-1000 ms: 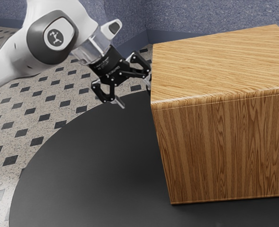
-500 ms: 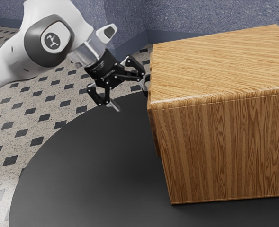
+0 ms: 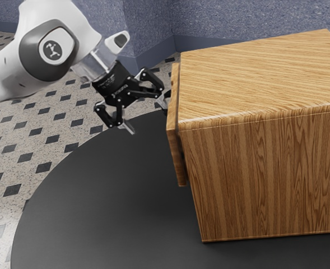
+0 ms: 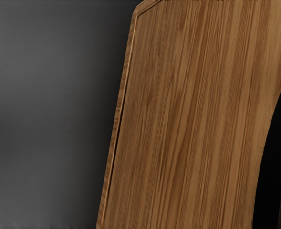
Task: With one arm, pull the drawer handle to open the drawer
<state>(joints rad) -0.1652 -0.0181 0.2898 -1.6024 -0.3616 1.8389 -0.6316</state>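
A tiled floor (image 3: 19, 145) with dark diamonds spreads behind and beneath the tool (image 3: 147, 116), and a blue-grey wall (image 3: 237, 17) rises beyond it. The round black table (image 3: 108, 213) lies just below the tool. It carries a wooden cabinet (image 3: 254, 112), which stands straight ahead of the fingers, toward the exterior view's right.

The white arm (image 3: 41, 56) comes in behind the tool from the exterior view's upper left.

The drawer front (image 3: 175, 134) is the cabinet face nearest the tool. It stands a little way out from the cabinet's body, so the drawer is partly open. In the wrist view, this panel (image 4: 188, 124) sits close before the hand, with the table (image 4: 45, 119) beside it. A black curved shape (image 4: 278, 157) crosses the wood closest to the hand. Whether it is the handle cannot be told.

The tool's two black fingers are spread wide apart. One tip hangs low over the table's edge, and the other reaches up to the drawer front. The panel's edge hides the spot where that finger meets it, so no grip on anything can be seen.
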